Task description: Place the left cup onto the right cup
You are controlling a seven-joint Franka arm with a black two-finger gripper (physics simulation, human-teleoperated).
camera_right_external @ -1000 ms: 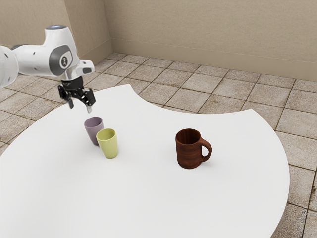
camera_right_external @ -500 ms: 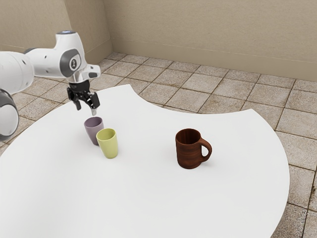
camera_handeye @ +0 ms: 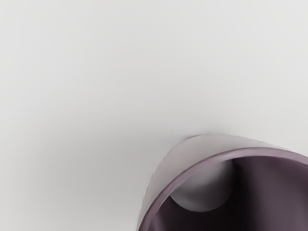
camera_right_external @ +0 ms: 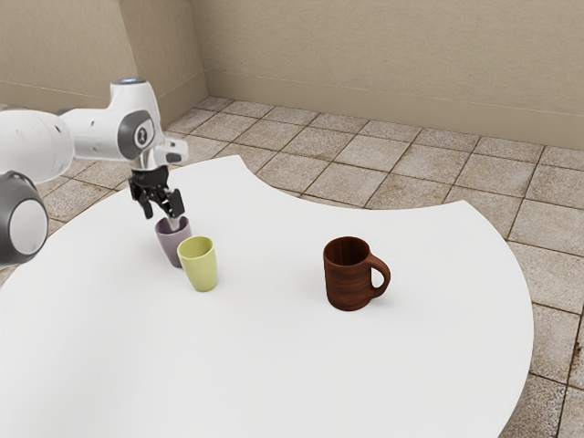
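A purple cup (camera_right_external: 170, 245) stands upright on the white table (camera_right_external: 274, 365), toward the exterior view's left. A yellow-green cup (camera_right_external: 199, 265) stands touching or nearly touching it, just in front and to its right. My gripper (camera_right_external: 161, 215) hangs open right at the purple cup's rim, with its fingers pointing down and nothing gripped between them. In the wrist view the purple cup (camera_handeye: 202, 163) lies close under my hand, and I look into its open mouth.
A brown mug (camera_right_external: 351, 274) with a handle on its right side stands near the table's middle. The table (camera_handeye: 120, 72) has a curved edge, with tiled floor (camera_right_external: 438, 164) and beige walls beyond it.
My gripper has come down and moved toward the exterior view's right, from above the table's left edge to the purple cup's rim. The cups and the mug have not moved.
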